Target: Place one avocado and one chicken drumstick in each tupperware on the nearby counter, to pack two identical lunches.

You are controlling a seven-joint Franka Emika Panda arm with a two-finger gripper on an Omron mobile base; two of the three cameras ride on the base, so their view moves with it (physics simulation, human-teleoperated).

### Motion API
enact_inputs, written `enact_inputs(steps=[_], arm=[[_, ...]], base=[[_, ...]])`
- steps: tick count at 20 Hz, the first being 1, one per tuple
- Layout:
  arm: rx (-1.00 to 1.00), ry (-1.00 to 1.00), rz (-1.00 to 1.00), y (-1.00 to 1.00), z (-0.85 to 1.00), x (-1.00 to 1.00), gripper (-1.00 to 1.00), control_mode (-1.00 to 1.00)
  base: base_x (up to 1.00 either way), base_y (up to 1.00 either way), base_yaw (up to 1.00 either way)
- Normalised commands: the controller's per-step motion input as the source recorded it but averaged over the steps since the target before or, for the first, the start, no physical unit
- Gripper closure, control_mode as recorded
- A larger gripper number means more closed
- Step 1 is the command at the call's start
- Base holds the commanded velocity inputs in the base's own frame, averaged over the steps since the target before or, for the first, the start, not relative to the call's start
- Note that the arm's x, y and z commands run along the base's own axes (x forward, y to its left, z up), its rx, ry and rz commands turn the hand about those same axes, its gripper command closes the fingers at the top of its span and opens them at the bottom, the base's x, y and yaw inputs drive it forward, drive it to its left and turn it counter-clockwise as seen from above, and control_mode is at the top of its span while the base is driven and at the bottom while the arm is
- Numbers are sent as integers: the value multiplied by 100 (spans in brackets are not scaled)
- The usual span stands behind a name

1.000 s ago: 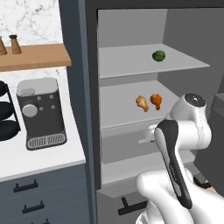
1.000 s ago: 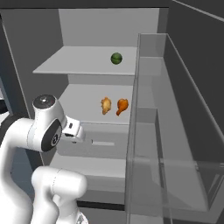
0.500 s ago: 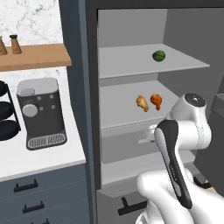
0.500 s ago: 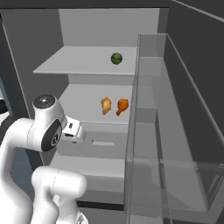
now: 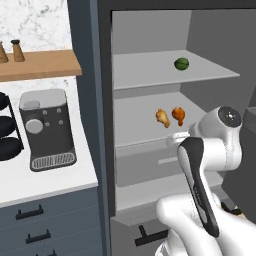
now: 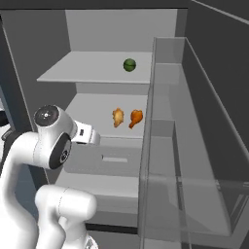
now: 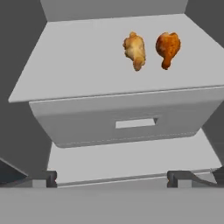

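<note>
**Supervisor:** Report the jaws.

**Operator:** I see the gripper (image 7: 112, 177) in the hand view with its jaws spread to full width, the two dark tips standing far apart at the bottom of the picture. Nothing sits between them; I have hold of nothing. They point into the open fridge (image 5: 150, 30), toward the drawer (image 7: 127, 120) under the middle shelf (image 7: 78, 65).

**Supervisor:** Locate the task items.

**Operator:** I see two drumsticks on the middle shelf, side by side and just apart: a pale one (image 7: 134, 49) on the left and a darker, browner one (image 7: 168, 48) on the right. Both lie about midway back on the shelf, well apart from the gripper. One avocado (image 5: 181, 63) sits on the top shelf (image 5: 150, 70), toward its right side. In the right base view I see the same avocado (image 6: 129, 64) above the two drumsticks.

**Supervisor:** And the tabletop?

**Operator:** The tabletop (image 5: 45, 182) lies left of the fridge, over dark drawers. A coffee machine (image 5: 47, 127) stands on it, beneath a wooden shelf (image 5: 40, 65). I cannot see any tupperware on the part shown.
</note>
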Motion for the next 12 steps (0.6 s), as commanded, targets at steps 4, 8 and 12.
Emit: enact_inputs(steps=[4, 8, 12], arm=[[-14, -12, 0, 0, 11, 58, -100, -100], [-14, 0, 0, 0, 27, 67, -100, -100], [-5, 11, 0, -3, 24, 70, -100, -100]], base=[[0, 0, 0], [0, 0, 0], [0, 0, 0]])
